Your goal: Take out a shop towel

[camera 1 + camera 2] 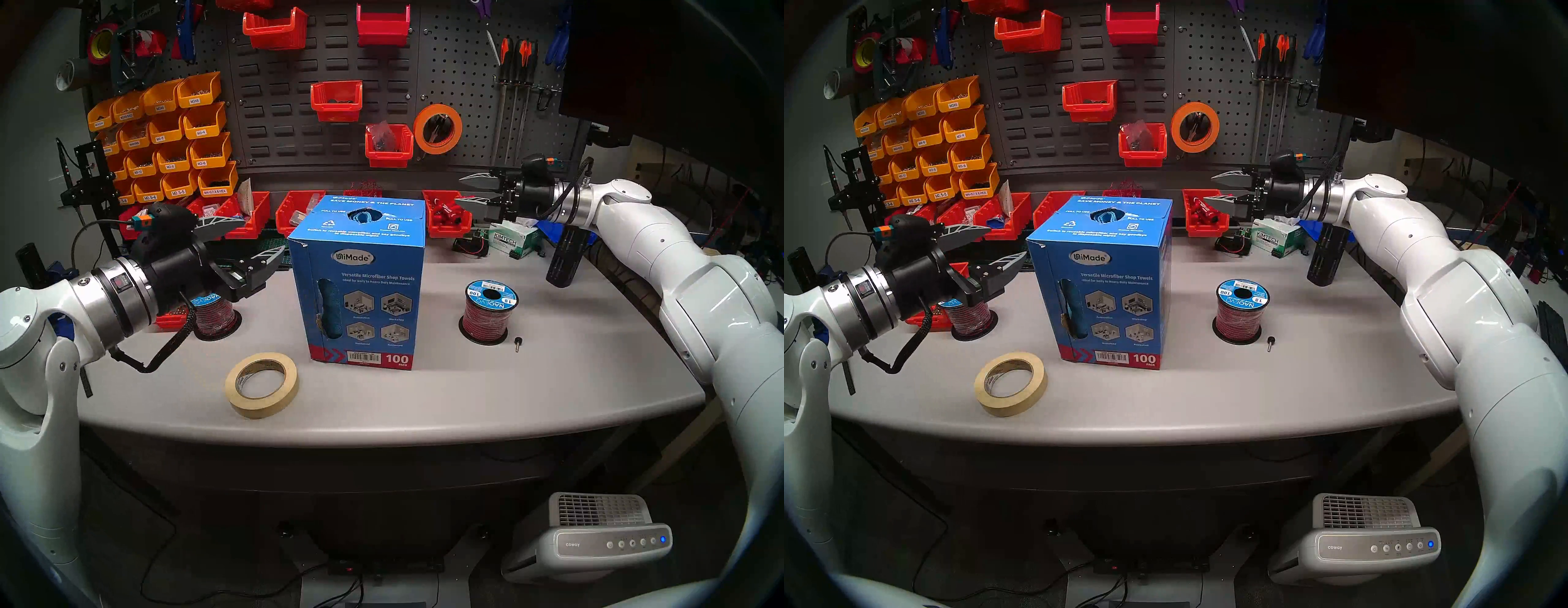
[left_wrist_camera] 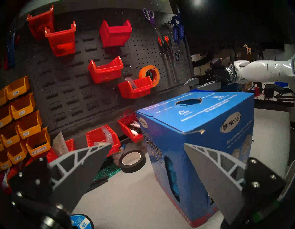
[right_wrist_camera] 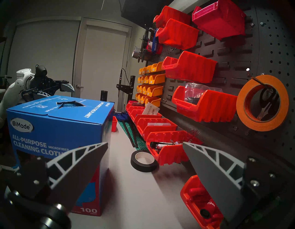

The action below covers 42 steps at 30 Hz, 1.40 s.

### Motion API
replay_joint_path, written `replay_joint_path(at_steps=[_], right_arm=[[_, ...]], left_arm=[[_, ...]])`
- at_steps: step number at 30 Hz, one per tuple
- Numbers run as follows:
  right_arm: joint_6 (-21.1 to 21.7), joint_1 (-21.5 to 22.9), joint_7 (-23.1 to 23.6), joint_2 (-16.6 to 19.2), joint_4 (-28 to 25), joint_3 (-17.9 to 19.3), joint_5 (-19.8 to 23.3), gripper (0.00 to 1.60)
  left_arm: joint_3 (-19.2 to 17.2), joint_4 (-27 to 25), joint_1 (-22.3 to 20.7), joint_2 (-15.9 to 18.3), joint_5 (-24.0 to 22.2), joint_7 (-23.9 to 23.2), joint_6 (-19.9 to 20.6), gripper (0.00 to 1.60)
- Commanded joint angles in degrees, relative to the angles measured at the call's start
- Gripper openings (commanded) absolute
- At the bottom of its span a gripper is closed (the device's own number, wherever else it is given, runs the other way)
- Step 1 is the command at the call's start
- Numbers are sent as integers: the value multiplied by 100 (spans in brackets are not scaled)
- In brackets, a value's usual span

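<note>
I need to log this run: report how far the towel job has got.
Done: nothing visible yet. The shop towel sits tucked in the hole on top of the blue carton. In hand: nothing; the left gripper and right gripper are both open, level with the carton's top, on either side. Left: reach the hole, pinch the towel, pull it out.

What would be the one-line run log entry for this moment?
left gripper: open, empty | right gripper: open, empty | shop towel: inside carton hole
</note>
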Motion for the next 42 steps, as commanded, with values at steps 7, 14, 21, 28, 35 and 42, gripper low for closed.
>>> replay_joint_path(at_steps=[7,14,21,28,35,42], right_arm=[[25,319,-14,-1,-29,64,49,160],[23,354,-14,43,-32,80,54,160],[6,360,-14,164,-26,99,61,160],[-7,350,-14,259,-30,110,67,160],[1,370,-14,316,-69,119,77,160],[64,660,-14,283,-258,201,136,160]], left_arm=[[61,-119,-1226,670,-501,-90,-118,160],[546,-119,-1398,882,-548,120,-30,160],[1303,-119,-1726,950,-585,494,186,160],[1837,-108,-2078,831,-667,786,396,160],[2291,98,-2374,682,-711,1146,586,160],[2753,474,-2770,499,-730,1466,901,160]])
